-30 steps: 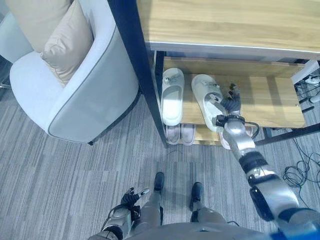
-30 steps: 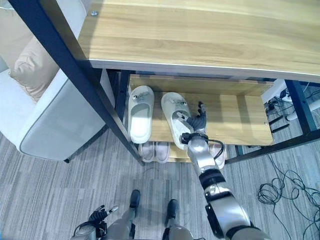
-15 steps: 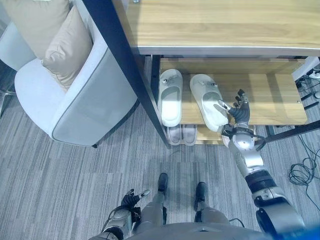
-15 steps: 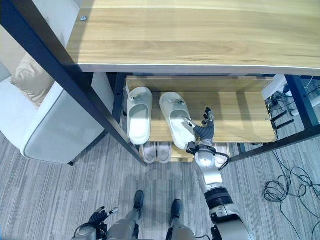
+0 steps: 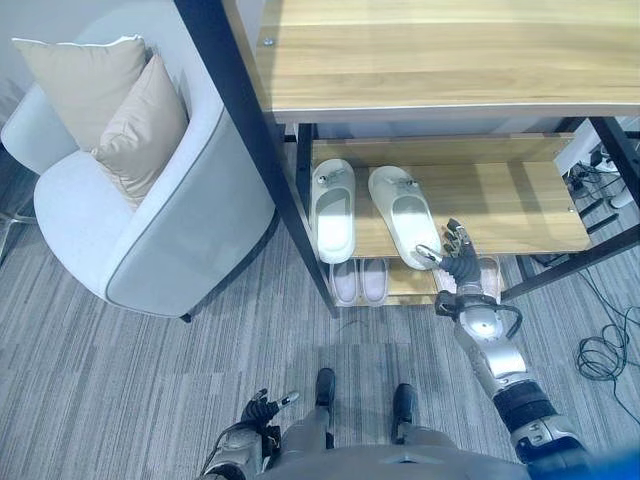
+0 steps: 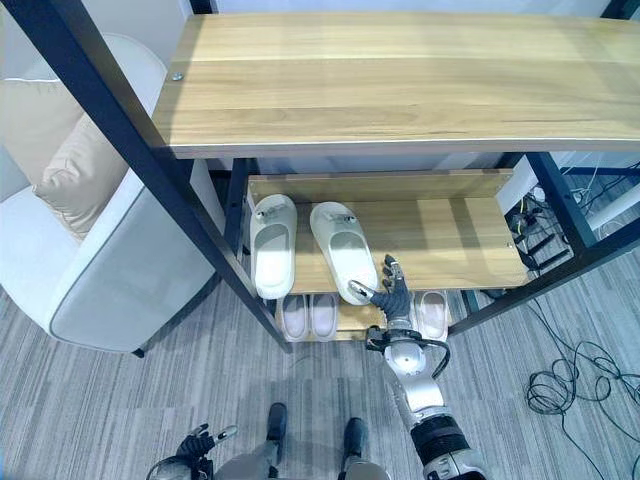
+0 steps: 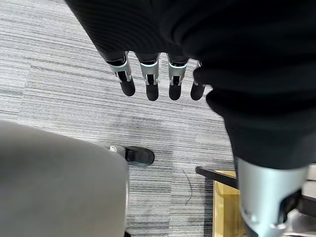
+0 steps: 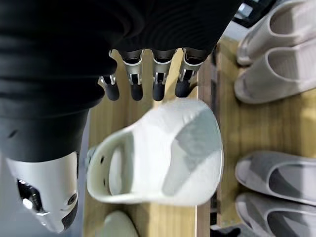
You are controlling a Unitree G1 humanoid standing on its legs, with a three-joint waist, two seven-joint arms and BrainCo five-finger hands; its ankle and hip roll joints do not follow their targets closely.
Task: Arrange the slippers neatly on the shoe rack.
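Note:
Two white slippers lie side by side on the rack's middle shelf, toes inward: the left one and the right one. My right hand hovers at the shelf's front edge, just by the right slipper's heel, open with straight fingers and holding nothing. In the right wrist view its fingers hang apart from that white slipper. My left hand hangs low at my side, open, its fingers over the carpet.
Pale pink slippers and another pair sit on the lowest shelf. The rack's wooden top overhangs, with a black post at its left. A grey armchair with beige cushions stands left. Cables lie right.
The camera has shifted. My right hand has drawn back from the right slipper's side to its heel at the shelf's front edge. Both slippers stay put.

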